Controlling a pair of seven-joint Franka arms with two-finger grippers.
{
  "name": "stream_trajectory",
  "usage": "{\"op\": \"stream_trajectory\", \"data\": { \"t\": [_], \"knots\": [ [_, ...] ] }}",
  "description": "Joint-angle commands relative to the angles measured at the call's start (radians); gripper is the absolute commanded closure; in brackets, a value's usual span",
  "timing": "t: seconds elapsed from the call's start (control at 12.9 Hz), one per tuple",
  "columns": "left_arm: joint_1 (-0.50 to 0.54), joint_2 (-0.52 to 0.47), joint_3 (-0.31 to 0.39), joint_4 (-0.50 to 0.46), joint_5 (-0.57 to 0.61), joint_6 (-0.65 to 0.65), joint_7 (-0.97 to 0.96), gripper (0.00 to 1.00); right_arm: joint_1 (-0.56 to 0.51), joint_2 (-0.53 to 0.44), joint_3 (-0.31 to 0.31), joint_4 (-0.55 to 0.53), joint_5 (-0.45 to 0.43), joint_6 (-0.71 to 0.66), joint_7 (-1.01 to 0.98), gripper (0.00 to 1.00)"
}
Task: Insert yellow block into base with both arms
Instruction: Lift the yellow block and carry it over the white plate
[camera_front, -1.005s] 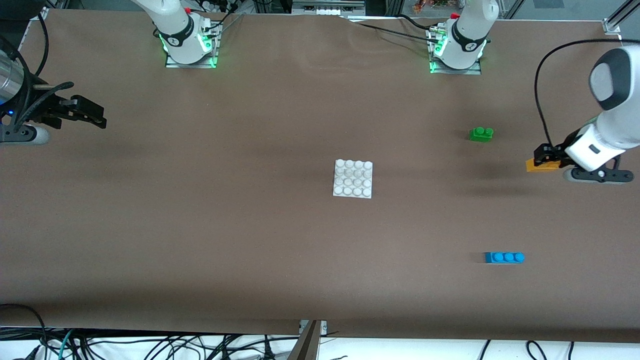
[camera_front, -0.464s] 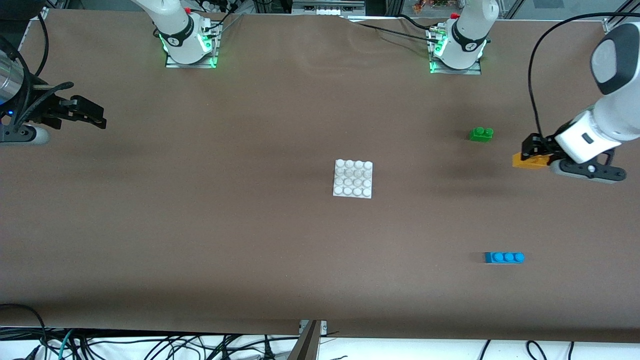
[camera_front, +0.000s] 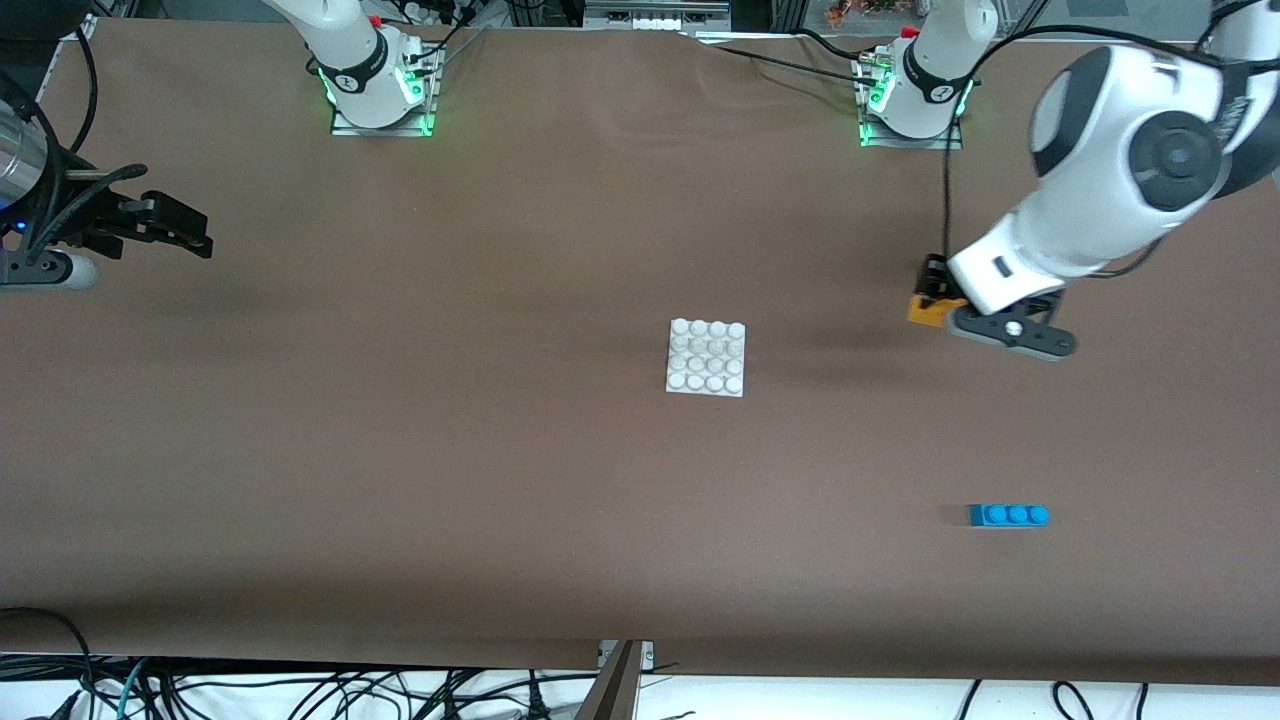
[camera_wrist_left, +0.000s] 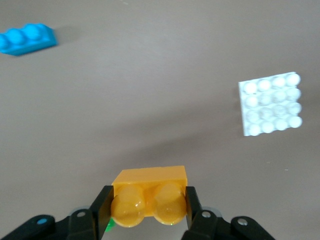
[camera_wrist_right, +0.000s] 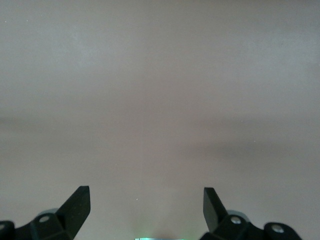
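Observation:
The yellow block (camera_front: 924, 311) hangs in the air, with my left gripper (camera_front: 930, 297) shut on its two ends. In the left wrist view the yellow block (camera_wrist_left: 149, 196) sits between the black fingers of the left gripper (camera_wrist_left: 148, 210), its two studs facing the camera. It is over bare table toward the left arm's end from the base. The white studded base (camera_front: 706, 358) lies flat at mid-table and shows in the left wrist view as the base (camera_wrist_left: 270, 105). My right gripper (camera_front: 192, 232) waits open at the right arm's end, and the right gripper (camera_wrist_right: 146, 200) holds nothing.
A blue three-stud brick (camera_front: 1008, 515) lies nearer the front camera than the left gripper and appears in the left wrist view as the blue brick (camera_wrist_left: 26, 40). A sliver of a green brick (camera_wrist_left: 108, 227) shows under the left gripper. Brown cloth covers the table (camera_front: 450, 450).
The left arm has carried the yellow block from the left arm's end of the table toward the base and now covers the green brick in the front view. The right arm has not moved.

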Motion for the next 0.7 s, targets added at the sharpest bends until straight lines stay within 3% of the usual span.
{"op": "stream_trajectory", "data": {
  "t": [0.0, 0.15, 0.39, 0.62],
  "knots": [
    [0.002, 0.109, -0.091, 0.095, -0.006, -0.004, -0.092, 0.89, 0.003, 0.005, 0.000, 0.012, -0.012, 0.000, 0.006, 0.00],
    [-0.020, 0.186, -0.134, 0.142, -0.003, 0.025, -0.146, 0.89, 0.003, 0.004, 0.000, 0.012, -0.014, 0.002, 0.006, 0.00],
    [-0.148, 0.267, -0.125, 0.179, 0.005, 0.080, -0.219, 0.94, 0.003, 0.004, 0.000, 0.012, -0.014, 0.002, 0.006, 0.00],
    [-0.201, 0.324, -0.125, 0.179, 0.064, 0.162, -0.331, 0.93, 0.003, 0.004, 0.000, 0.012, -0.014, 0.002, 0.006, 0.00]
  ]
}}
